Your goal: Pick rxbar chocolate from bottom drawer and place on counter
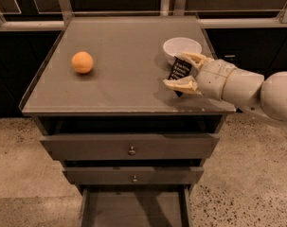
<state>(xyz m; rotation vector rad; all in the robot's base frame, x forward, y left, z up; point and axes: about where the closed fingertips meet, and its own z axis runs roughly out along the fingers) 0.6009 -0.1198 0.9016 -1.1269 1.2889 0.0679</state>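
Observation:
My gripper [182, 71] reaches in from the right over the right part of the counter [119, 86], just in front of the white bowl. It is shut on the rxbar chocolate [179, 71], a small black bar with white lettering, held tilted between the two cream fingers [180, 85] a little above the counter top. The bottom drawer [133, 209] stands pulled open at the bottom of the cabinet, and its grey floor shows nothing on it.
A white bowl [182, 48] sits at the back right of the counter, right behind the gripper. An orange ball [82, 62] lies on the left side. Two knobbed drawers [131, 150] are slightly out below the counter. Speckled floor surrounds the cabinet.

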